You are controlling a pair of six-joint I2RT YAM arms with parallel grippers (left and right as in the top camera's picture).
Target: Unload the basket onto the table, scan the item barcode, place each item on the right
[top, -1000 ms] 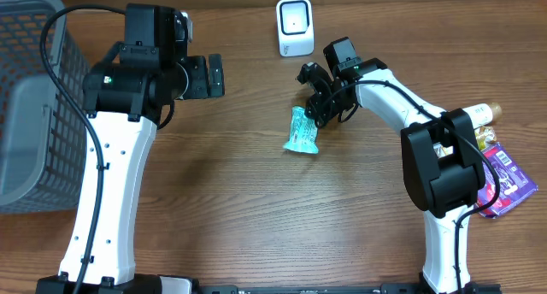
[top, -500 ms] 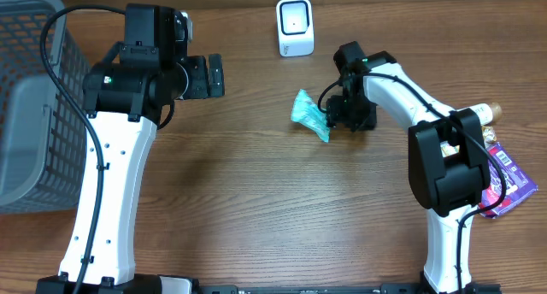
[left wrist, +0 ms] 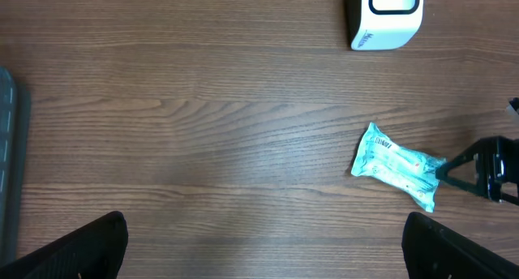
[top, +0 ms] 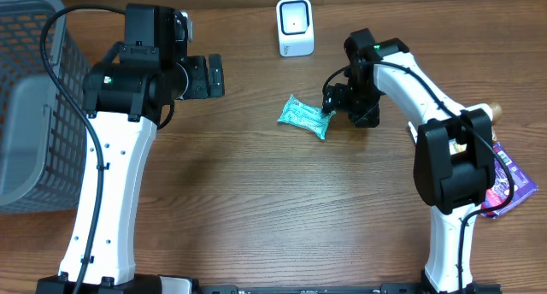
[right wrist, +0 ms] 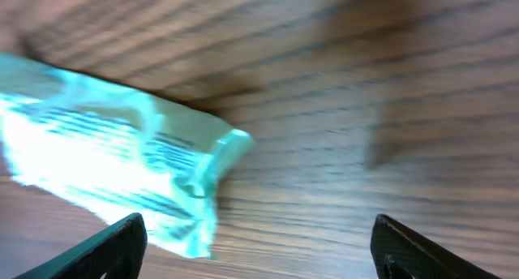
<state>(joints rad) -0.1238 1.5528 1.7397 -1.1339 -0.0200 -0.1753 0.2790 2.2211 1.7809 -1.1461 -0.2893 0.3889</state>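
- Teal packet (top: 302,116) lay flat on the wooden table (top: 256,217), below and slightly right of the white barcode scanner (top: 295,26) at the far edge, well apart from it.
- The right gripper (top: 330,101) hung just beside the packet's right end, its jaws spread wide with nothing clamped between them.
- In the right wrist view the packet (right wrist: 113,173) was blurred. Its end reached past the left fingertip (right wrist: 122,240) into the gap, and it seemed not to touch either finger, though the blur left that unsure.
- The left gripper (top: 214,75) was held above the table to the left, well away from the packet, with its jaws fully apart and empty.
- From the left wrist camera the packet (left wrist: 399,165) sat right of centre, the scanner (left wrist: 386,16) at the top edge and the right gripper (left wrist: 474,172) against the packet's right end.
- A grey mesh basket (top: 34,97) stood at the table's left edge.
- A bottle (top: 487,114) and a purple packet (top: 510,179) lay at the right edge.
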